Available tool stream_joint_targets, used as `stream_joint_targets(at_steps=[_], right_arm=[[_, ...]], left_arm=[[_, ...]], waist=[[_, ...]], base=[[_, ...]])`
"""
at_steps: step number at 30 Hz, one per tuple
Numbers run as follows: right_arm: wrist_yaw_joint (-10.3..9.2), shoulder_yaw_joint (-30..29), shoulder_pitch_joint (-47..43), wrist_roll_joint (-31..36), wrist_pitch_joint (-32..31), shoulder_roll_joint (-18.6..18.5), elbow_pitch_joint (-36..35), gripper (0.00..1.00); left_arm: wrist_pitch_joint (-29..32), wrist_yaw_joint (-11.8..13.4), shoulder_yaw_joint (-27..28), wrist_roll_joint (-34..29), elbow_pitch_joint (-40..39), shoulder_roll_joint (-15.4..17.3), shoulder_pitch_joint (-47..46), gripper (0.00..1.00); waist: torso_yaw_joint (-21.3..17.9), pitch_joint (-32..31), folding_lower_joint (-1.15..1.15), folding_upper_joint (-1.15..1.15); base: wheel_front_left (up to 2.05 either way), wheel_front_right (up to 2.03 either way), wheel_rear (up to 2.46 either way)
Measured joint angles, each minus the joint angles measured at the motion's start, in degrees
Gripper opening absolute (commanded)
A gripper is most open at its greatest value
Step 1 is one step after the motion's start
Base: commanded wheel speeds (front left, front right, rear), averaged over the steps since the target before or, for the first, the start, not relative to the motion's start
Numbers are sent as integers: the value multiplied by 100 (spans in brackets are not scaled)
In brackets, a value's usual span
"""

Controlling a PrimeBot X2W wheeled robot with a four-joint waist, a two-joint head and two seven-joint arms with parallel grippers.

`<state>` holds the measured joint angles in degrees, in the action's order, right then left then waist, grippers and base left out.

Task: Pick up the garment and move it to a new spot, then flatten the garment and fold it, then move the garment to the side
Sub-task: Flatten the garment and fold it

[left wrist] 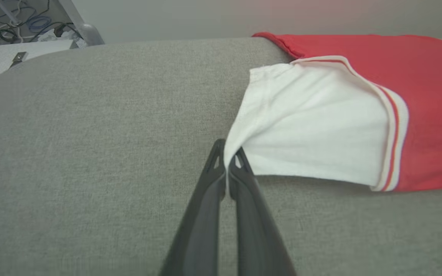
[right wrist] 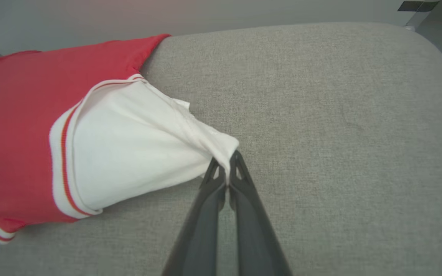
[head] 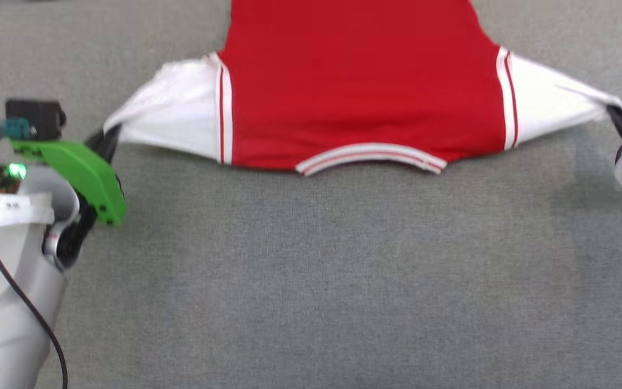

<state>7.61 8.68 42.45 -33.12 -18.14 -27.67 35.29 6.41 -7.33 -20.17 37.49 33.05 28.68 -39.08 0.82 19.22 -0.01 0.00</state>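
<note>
holds the shirt [head: 365, 92] stretched out on the grey surface [head: 311, 281], in the far half of it, plain red side up. puts the striped collar [head: 370, 158] toward the near side, at about the middle from left to right, with the red body running away to the far edge of the surface.

pinches the tip of the white left sleeve [head: 173, 111] with the left gripper [left wrist: 226, 155], its two dark fingers closed tight on a fold of cloth, out at the left of the surface. pinches the tip of the white right sleeve [head: 554, 102] with the right gripper [right wrist: 226, 165] in the same way, fingers closed on the cloth, far out at the right.

draws both sleeves sideways into tapering points, each narrowing from the red-and-white stripes at the shoulder to the fingertips. lifts the sleeve ends a little off the surface, with a thin shadow under each lower hem.

carries a green bracket [head: 87, 173] on the left wrist, with a black cable [head: 19, 294] trailing down the pale forearm at the near left.
</note>
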Motion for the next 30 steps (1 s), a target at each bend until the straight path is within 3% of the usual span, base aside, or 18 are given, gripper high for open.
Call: stream_joint_targets(at_steps=[8,17,23,30], right_arm=[[1,-321,-1067,-55,-751,-76,-556,0],[0,-1079,-2553,-97,-1812,-107,-1772,0],[-1,-1710,-3574,-80,-2710,172,-2753,0],[-2,-2193,-4374,99,-3476,560,-3523,0]], left_arm=[[937,163,-20,478,-949,290,1337,0],[1590,735,169,1020,-2501,622,2832,0],[2056,1172,222,1355,-3421,784,3782,0],[2540,1372,126,1744,-4017,898,4559,0]], waist=[[-50,-688,0,0],[-81,-1329,0,0],[-83,-1625,0,0],[-95,-1722,0,0]], base=[[0,0,0],[0,0,0],[0,0,0],[0,0,0]])
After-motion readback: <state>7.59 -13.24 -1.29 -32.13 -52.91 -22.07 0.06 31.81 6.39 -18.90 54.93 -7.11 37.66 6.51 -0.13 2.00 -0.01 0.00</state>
